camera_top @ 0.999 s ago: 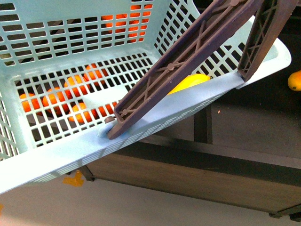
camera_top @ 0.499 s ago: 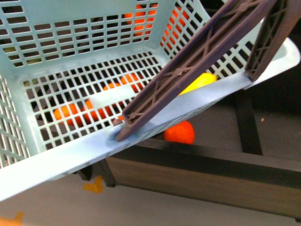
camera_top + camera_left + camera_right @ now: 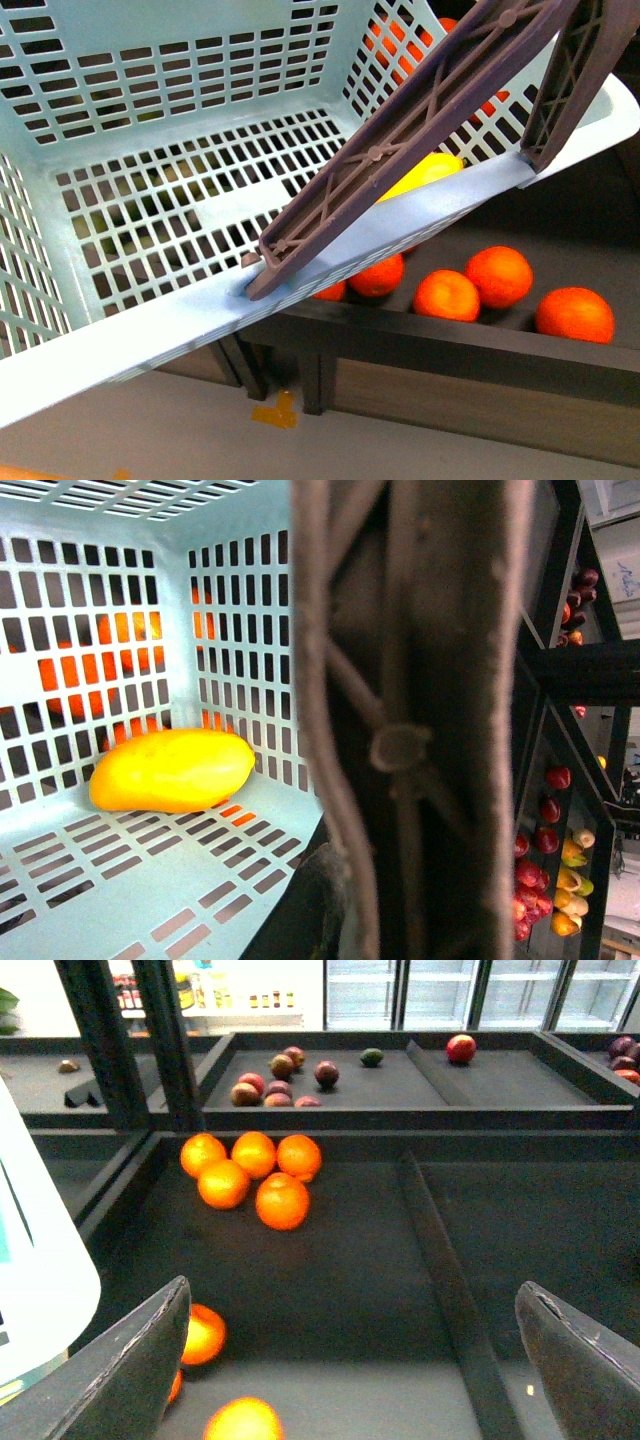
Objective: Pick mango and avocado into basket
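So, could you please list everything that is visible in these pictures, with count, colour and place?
basket: one, light turquoise, tilted, close in the front view
handle: one, brown-purple, on the basket rim
mango: one, yellow-orange, lying on the basket floor
oranges: at least seven, orange, on the near shelf
shelf: black, with dividers
dark red fruits: several, on the farther shelf
green fruit: one, dark green, farther shelf
red fruit: one, bright red, next compartment there
right hand: open, empty, above the near shelf
left hand: not seen; the handle fills its camera
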Controlling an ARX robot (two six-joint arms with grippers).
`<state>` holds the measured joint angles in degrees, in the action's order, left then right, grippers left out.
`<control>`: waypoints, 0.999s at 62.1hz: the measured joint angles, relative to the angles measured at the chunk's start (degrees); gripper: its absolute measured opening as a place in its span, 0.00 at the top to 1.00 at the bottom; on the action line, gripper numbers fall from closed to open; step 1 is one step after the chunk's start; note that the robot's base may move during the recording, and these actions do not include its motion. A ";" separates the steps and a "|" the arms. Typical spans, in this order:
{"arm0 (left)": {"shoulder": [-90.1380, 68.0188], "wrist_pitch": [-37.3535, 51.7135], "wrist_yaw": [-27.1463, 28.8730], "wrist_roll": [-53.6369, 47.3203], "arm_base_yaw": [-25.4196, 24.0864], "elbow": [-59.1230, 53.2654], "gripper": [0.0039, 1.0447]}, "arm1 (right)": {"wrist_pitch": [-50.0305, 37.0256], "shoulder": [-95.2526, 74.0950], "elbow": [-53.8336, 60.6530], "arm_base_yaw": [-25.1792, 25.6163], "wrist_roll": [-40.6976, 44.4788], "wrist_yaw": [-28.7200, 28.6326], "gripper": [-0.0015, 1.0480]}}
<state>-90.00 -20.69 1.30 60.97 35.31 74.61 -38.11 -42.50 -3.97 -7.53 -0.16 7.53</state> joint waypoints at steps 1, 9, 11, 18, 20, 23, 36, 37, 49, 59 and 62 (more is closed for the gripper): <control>0.00 0.00 -0.04 0.13 0.00 0.00 0.96 | -0.02 0.02 0.00 0.00 0.00 0.00 0.08; 0.00 0.00 0.02 0.13 -0.02 0.02 0.96 | -0.02 0.07 -0.02 0.00 0.00 0.04 0.08; 0.00 0.00 0.02 0.09 -0.07 0.02 0.96 | -0.02 0.04 -0.02 0.00 0.00 0.04 0.08; 0.00 0.00 0.26 -0.26 -0.07 0.02 0.96 | 0.00 -0.02 -0.02 0.00 0.00 0.09 0.08; 0.00 0.00 0.17 -0.20 -0.07 0.00 0.96 | -0.02 -0.02 -0.02 0.00 0.02 -0.02 0.08; 0.00 0.00 0.04 -0.09 -0.07 0.02 0.96 | -0.02 0.09 -0.02 0.00 0.00 0.02 0.08; 0.00 0.00 0.17 -0.11 -0.07 0.02 0.96 | -0.02 0.04 -0.02 0.00 0.00 -0.04 0.08; 0.00 0.00 0.24 -0.15 -0.07 0.02 0.96 | -0.02 -0.07 -0.02 0.00 0.02 -0.04 0.08; 0.00 0.00 0.02 -0.13 -0.07 0.00 0.96 | -0.02 0.04 -0.02 0.02 0.00 0.00 0.08; 0.00 0.00 0.26 -0.13 -0.07 0.00 0.96 | -0.02 0.11 -0.04 0.02 0.00 -0.04 0.08; 0.00 0.00 0.02 -0.15 -0.07 0.00 0.96 | -0.02 0.09 -0.04 0.02 0.00 0.02 0.08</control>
<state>-90.00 -20.69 1.32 60.82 35.24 74.61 -38.13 -42.41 -4.01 -7.51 -0.16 7.55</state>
